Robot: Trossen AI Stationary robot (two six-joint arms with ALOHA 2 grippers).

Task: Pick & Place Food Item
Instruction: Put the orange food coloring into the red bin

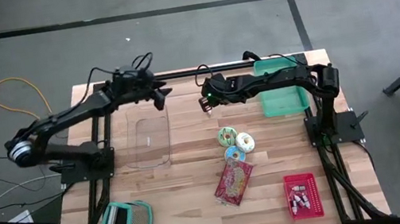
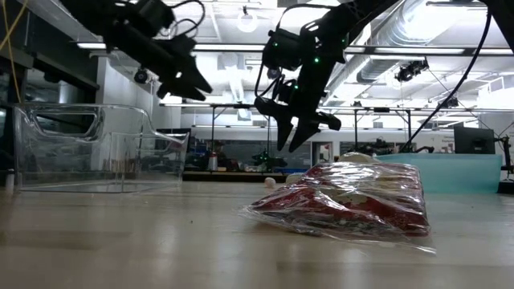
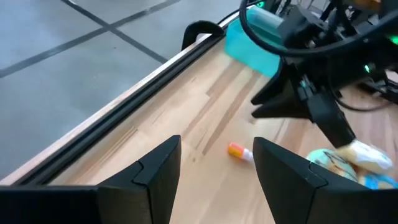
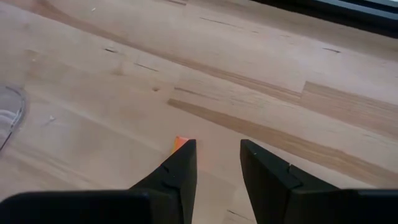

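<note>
A small orange and white food piece [image 3: 239, 151] lies on the wooden table near its far edge. My right gripper [image 4: 217, 144] hangs open just above it, fingers slanting down. The piece's orange end [image 4: 180, 143] shows beside one finger, not between the two. Above the table to the left of that spot, my left gripper [image 3: 217, 146] is open and empty. It hovers over the far end of the clear container [image 1: 148, 142]. Three ring-shaped pastries [image 1: 235, 142] and a red wrapped packet [image 1: 234, 181] lie nearer the table's middle.
A teal bin [image 1: 278, 95] stands at the far right under the right arm. A red tray [image 1: 302, 195] with small items sits at the near right, and a teal and white object [image 1: 125, 223] at the near left. A black rail [image 3: 124, 106] runs along the far edge.
</note>
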